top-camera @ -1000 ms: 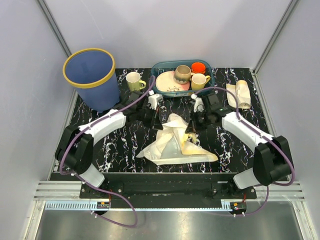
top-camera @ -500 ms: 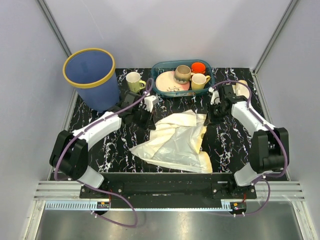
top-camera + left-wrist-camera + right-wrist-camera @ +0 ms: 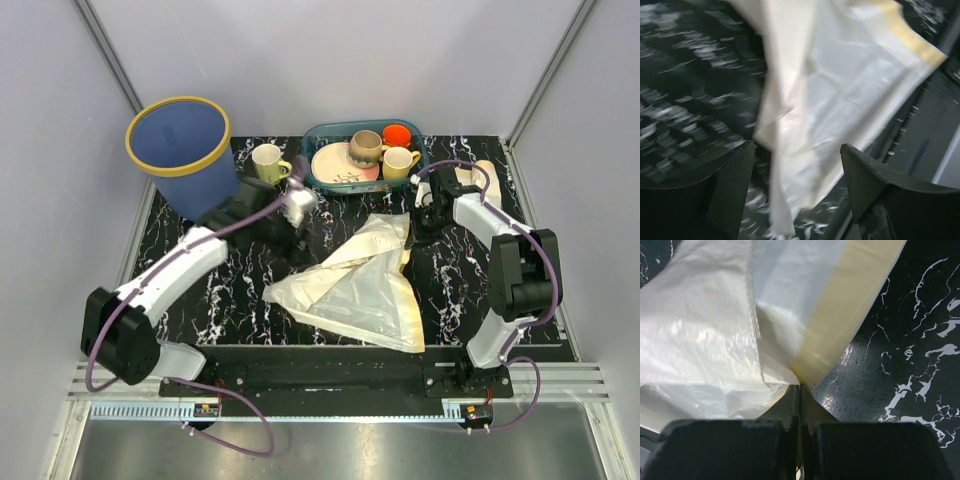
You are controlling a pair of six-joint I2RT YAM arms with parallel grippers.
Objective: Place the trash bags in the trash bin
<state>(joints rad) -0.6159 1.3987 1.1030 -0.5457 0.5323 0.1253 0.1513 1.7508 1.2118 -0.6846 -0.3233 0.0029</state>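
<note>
The large trash bag [image 3: 355, 285], a cream-white translucent sack, lies spread across the dark marble table [image 3: 180, 235]. My right gripper [image 3: 413, 232] is shut on its back right corner, and the film bunches at the closed tips [image 3: 800, 387]. My left gripper [image 3: 290, 240] stands open just left of the sack's back edge. In the left wrist view the sack [image 3: 840, 85] hangs loose beyond the parted fingers [image 3: 867, 175]. A small pale bundle of trash bags [image 3: 487, 170] peeks out behind the right arm. The blue trash bin [image 3: 190, 150] with a yellow rim stands at the back left.
A teal basket [image 3: 322, 133] at the back centre holds a cream plate and several mugs. A pale yellow mug [image 3: 268, 162] stands between the basket and the bin. Grey walls close in on the table's left, right and back.
My left gripper has opened and let go of the sack. My right gripper has pulled its corner toward the back right, and the sack has spread flatter.
</note>
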